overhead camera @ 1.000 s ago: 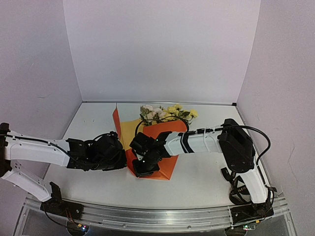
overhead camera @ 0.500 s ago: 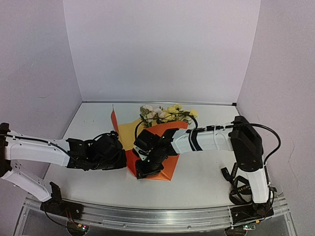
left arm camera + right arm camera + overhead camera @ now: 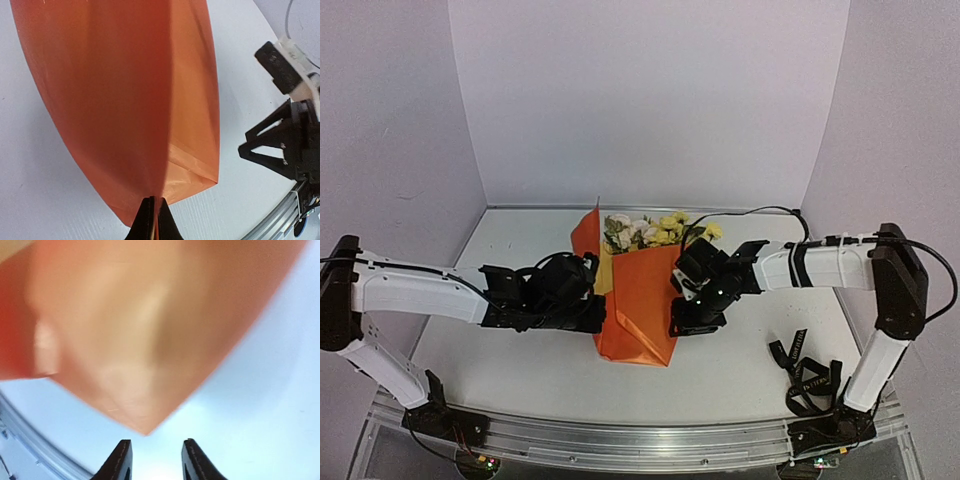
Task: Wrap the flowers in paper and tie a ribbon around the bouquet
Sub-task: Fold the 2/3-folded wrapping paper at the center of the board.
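Hidden: the stems of the flowers (image 3: 655, 230) lie under the folded paper (image 3: 640, 300). Only pale yellow and cream heads with some leaves stick out at its far end, and only the top view shows them. From above, my left gripper (image 3: 152, 221) is lost against its own dark body at the sheet's left edge. The left wrist view settles it: the jaws are pressed together on a fold of the paper, a thin pale line of sheet between them. That view also shows the orange face rising away from the pinch, one near corner hanging free. The right wrist picture is blurred, the paper only an orange smear. My right gripper (image 3: 155, 460) stands partly open there with nothing between its fingers (image 3: 120, 460), and a paper corner lies just ahead of the tips; I cannot tell whether it touches. From above, this gripper sits just beside the paper's right edge. The ribbon (image 3: 804, 376) lies in a loose heap on the table (image 3: 520, 380) near my right arm's base, well apart from the paper, seen from above only.
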`<control>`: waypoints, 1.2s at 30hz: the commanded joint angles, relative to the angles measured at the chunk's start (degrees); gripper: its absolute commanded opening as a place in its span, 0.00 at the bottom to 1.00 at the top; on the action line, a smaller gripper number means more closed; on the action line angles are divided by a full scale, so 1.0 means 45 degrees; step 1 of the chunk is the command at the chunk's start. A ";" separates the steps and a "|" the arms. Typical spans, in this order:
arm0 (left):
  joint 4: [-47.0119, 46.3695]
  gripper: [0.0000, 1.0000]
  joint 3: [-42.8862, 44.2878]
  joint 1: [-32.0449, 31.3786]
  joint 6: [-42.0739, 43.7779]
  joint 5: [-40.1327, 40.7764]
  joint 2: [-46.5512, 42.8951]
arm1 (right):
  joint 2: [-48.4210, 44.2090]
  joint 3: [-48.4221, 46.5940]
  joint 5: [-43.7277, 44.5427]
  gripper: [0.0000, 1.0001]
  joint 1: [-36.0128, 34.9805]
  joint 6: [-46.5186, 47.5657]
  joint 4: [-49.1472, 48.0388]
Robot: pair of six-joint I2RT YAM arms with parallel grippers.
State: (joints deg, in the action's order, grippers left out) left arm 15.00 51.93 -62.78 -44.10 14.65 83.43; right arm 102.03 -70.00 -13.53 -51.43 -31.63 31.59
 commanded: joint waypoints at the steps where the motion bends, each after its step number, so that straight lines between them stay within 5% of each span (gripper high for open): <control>1: -0.0506 0.00 0.1380 0.0027 0.1673 -0.1114 0.1131 | 0.0076 0.0917 -0.0053 0.41 0.0972 -0.1183 -0.0987; 7: -0.0437 0.00 0.2526 0.0026 0.2676 -0.2249 0.2595 | 0.1285 0.0580 -0.0323 0.46 0.1331 -0.2054 -0.1831; 17: 0.0024 0.00 0.4944 0.0026 0.3904 -0.4092 0.5101 | 0.1942 0.0532 -0.0186 0.37 0.1373 -0.2552 -0.1950; 36: 0.0983 0.00 0.7015 0.0147 0.4227 -0.4914 0.7423 | -0.3254 0.4135 -0.0279 0.55 0.2385 -0.3217 -0.2919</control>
State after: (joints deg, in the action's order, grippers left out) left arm 19.40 80.17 -62.62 -25.50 -6.24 115.87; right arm 95.49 -53.47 -14.93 -42.60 -45.53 18.93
